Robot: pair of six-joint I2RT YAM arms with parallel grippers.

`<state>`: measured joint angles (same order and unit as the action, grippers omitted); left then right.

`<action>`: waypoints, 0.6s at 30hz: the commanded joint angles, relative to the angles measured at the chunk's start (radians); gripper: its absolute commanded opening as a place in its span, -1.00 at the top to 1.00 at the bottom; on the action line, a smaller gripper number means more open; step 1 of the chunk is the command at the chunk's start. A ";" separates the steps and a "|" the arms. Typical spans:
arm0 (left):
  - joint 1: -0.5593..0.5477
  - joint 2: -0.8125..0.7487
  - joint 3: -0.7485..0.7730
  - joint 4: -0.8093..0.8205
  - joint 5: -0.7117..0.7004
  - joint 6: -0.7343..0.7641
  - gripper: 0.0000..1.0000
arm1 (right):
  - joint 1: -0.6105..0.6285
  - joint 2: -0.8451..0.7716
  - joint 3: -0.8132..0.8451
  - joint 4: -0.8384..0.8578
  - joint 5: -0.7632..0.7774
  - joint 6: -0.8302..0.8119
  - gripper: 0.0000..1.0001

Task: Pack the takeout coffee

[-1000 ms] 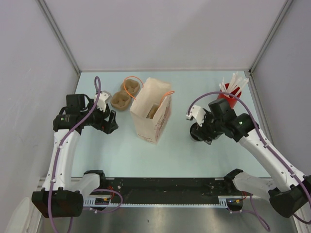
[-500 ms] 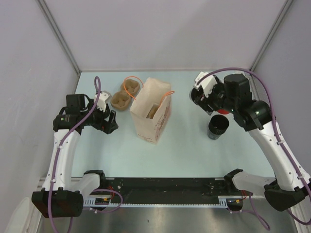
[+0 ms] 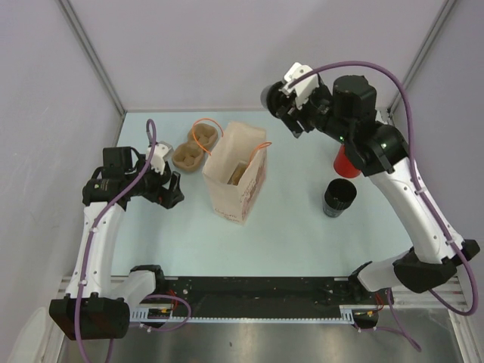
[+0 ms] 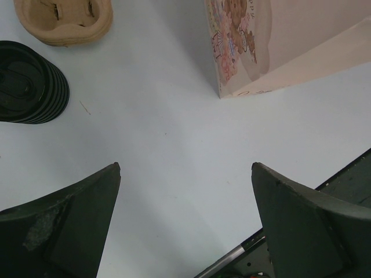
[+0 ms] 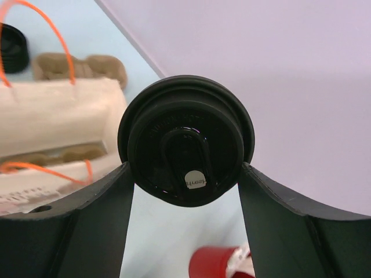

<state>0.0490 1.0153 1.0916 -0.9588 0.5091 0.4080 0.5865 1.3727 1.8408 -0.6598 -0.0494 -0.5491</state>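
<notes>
Clearance matters most now: the right gripper (image 5: 184, 168) has its jaws partly spread and clamped on the sides of the takeout coffee (image 5: 185, 139), held high near the back wall (image 3: 227, 53), to the right of the paper bag (image 3: 246, 198) and not yet over its mouth. Best to carry the cup squarely over the opening, lid uppermost, then lower it straight down into the brown cup tray inside, releasing only once it rests, while the left gripper (image 3: 173, 189), wide open and empty, hangs low at the bag's left
</notes>
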 commanded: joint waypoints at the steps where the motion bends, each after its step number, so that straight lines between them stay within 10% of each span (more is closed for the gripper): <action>1: 0.009 -0.026 -0.012 0.022 0.022 -0.023 -0.99 | 0.096 0.074 0.119 -0.017 -0.029 0.038 0.22; 18: 0.008 -0.052 -0.038 0.040 0.022 -0.026 -0.99 | 0.266 0.264 0.169 -0.216 -0.141 0.083 0.22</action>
<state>0.0490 0.9939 1.0599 -0.9474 0.5091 0.4000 0.8337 1.6005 1.9636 -0.8219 -0.1635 -0.4904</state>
